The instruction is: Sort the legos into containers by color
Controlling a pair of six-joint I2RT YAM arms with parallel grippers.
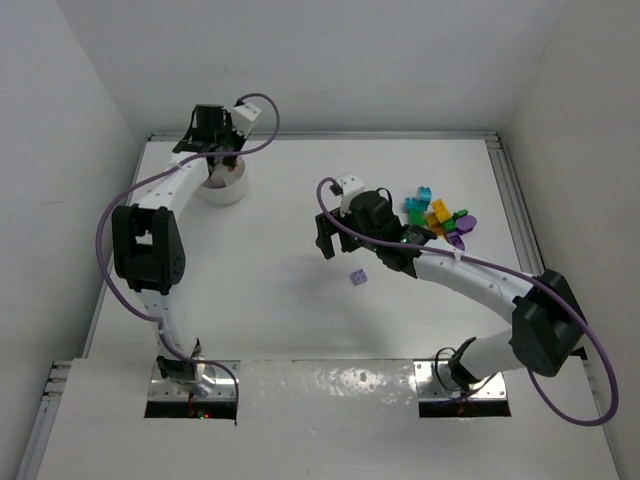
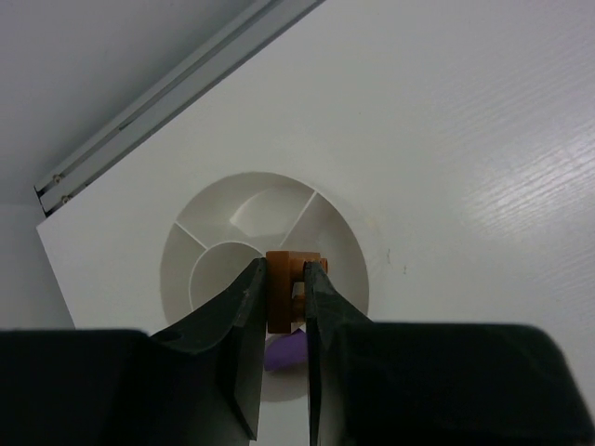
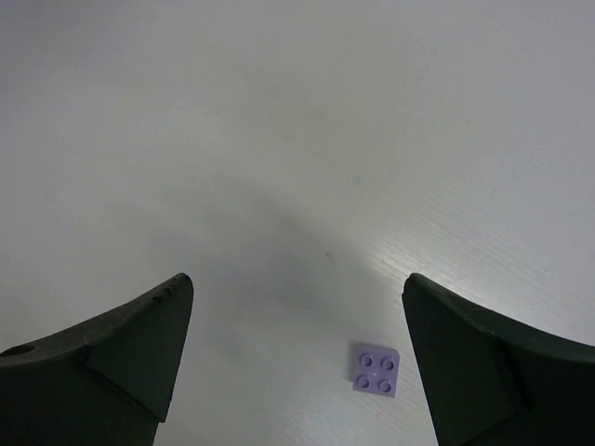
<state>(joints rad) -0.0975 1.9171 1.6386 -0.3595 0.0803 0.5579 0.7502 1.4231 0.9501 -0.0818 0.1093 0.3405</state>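
Note:
My left gripper [image 2: 285,269] is shut on an orange lego [image 2: 282,293] and holds it over the white bowl [image 2: 344,251], whose dividers split it into containers. A purple lego [image 2: 286,351] lies in the bowl's near section, below the jaws. From above, the left gripper [image 1: 220,160] hangs over the bowl [image 1: 228,190] at the back left. My right gripper [image 3: 296,283] stands wide open with nothing in it, above the table, and a small lilac lego [image 3: 376,369] lies flat just inside its right finger. In the top view that lego [image 1: 358,277] sits beside the right gripper [image 1: 325,243].
A pile of teal, green, yellow, orange and purple legos [image 1: 440,218] lies at the right of the table, behind the right wrist. A raised rail [image 2: 167,98] runs along the table's back edge close to the bowl. White walls close in the table on three sides.

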